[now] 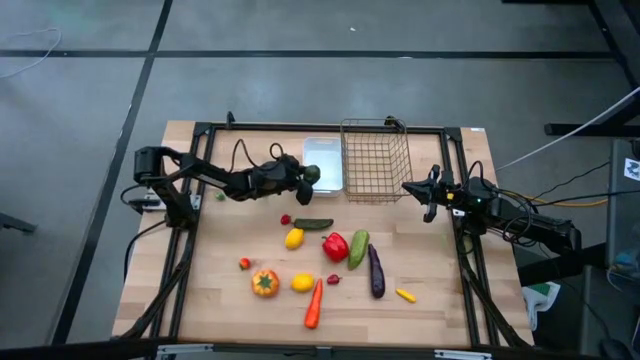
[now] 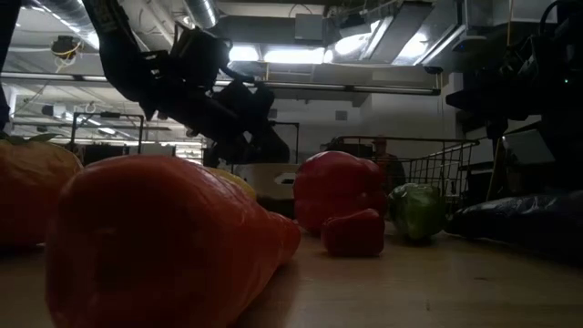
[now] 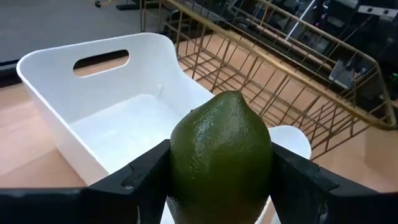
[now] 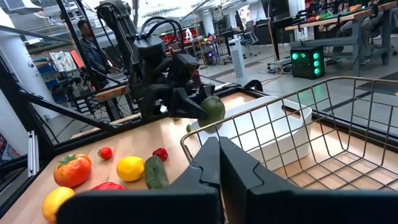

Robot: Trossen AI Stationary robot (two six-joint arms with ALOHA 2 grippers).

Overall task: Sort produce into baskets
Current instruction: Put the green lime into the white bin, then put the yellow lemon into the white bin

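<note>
Looking across the table from the left, you see your left gripper (image 1: 312,178) clenched on a green lime (image 3: 221,158), one finger (image 3: 134,180) on each side of it. It hangs at the near left corner of the white tray (image 1: 323,152), and the right wrist view shows the lime held above the tray's rim, clear of the wood.

The tray sits at the far edge of the table (image 1: 220,260), with the wire basket (image 1: 375,160) touching or just beside it on the right; you cannot tell which. Both are empty.

Nearer you, the rest of the produce lies loose on the wood: three small red pieces (image 1: 244,263), an orange tomato (image 1: 265,283), two yellow lemons (image 1: 294,238) (image 1: 302,282), a dark green cucumber (image 1: 314,224), an orange carrot (image 1: 314,303), a red pepper (image 1: 335,246), a lighter green cucumber (image 1: 358,248) just beside the pepper, a purple eggplant (image 1: 376,272) and a little yellow chilli (image 1: 405,295).

On the right, your right gripper (image 1: 428,193) waits beside the basket's right wall with its fingers pressed together, grasping nothing.

A person (image 4: 90,50) stands in the room beyond the table.
</note>
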